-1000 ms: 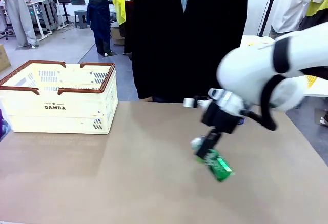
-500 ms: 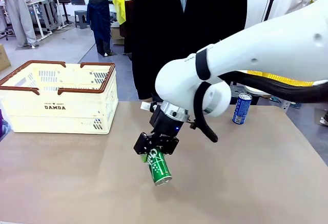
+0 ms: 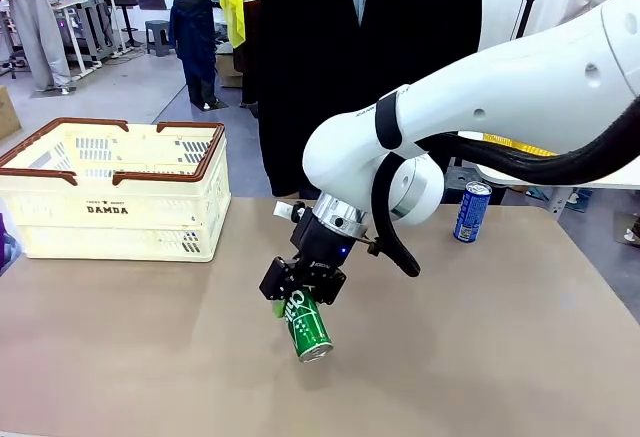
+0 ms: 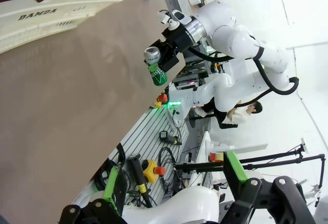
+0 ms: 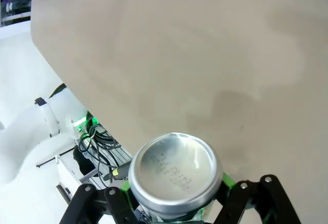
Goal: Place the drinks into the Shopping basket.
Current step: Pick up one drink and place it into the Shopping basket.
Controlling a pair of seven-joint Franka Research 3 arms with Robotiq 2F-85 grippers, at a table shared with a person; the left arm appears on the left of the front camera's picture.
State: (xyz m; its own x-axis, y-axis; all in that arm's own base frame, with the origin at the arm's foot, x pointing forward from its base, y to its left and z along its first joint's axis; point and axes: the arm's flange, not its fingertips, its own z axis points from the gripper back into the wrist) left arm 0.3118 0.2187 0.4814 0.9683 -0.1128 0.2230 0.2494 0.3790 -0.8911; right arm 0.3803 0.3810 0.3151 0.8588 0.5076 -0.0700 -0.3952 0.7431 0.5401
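The Shopping basket (image 3: 110, 207), cream-white with a dark brown rim and "DAMDA" on its side, stood on the brown table (image 3: 150, 367) on the robot's left, with a blue can inside it, and the other cans were to its right.

The right gripper (image 3: 303, 292) hung over the table to the right of the basket and nearer the robot's side than it. Its 2 fingers were clamped on the upper part of the green can (image 3: 308, 325), with the green pads pressed against the can's sides. The can was tilted. Its free silver end pointed down and toward the robot, and it sat lower than the basket's rim. In the right wrist view that round silver end sat between the 2 black fingers, with the table well beyond it and a soft shadow on the surface, so the can appeared to be held clear of the table.

The other blue can (image 3: 471, 212) stood upright on the table well to the right of the basket, past the right arm and toward the far edge. It was about level with the basket's front wall.

A person in a dark coat (image 3: 370, 67) stood at the far side, just right of the basket.

The left gripper (image 4: 171, 167) showed in its own wrist view with its fingers spread wide, well apart from the basket.
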